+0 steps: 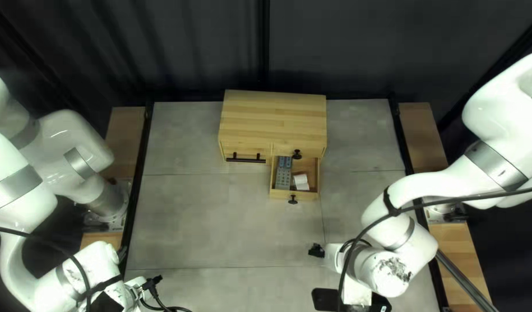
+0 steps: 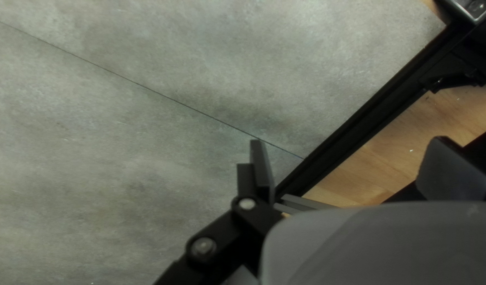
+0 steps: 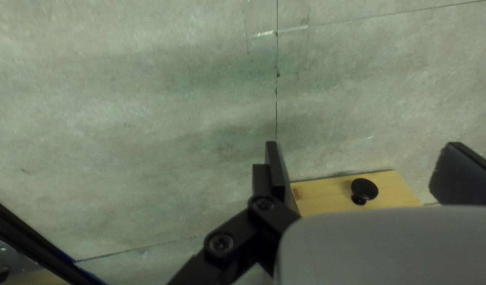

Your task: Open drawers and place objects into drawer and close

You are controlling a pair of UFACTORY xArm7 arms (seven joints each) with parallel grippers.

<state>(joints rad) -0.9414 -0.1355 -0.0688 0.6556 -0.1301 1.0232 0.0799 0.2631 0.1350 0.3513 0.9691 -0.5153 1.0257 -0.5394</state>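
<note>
Top left view: the grey desk [image 1: 191, 219] spans the workspace, with the left arm [image 1: 72, 136] based at its left edge and the right arm [image 1: 502, 112] at its right. A pale wooden cabinet [image 1: 274, 118] stands midway along the desk's far edge. Its lower right drawer [image 1: 295, 195] is pulled out toward the near edge; the compartment with the bar handle [image 1: 245, 158] and the small drawer above, with its upper knob [image 1: 297, 154], appear shut. Inside the open drawer lie a grey keyed object [image 1: 283, 173], resembling a remote control, on the left and a white packet [image 1: 301, 182] on the right. The left jaws stand apart and empty near the desk's near left corner; the right jaws are likewise spread, holding nothing, toward the near right. Opening and loading are thus probably complete for this drawer, and closing remains, presumably by a push on its front at the lower knob [image 1: 293, 199]. Whether other drawers are to be filled cannot be told. Any lettering on the contents is too small to make out.
</note>
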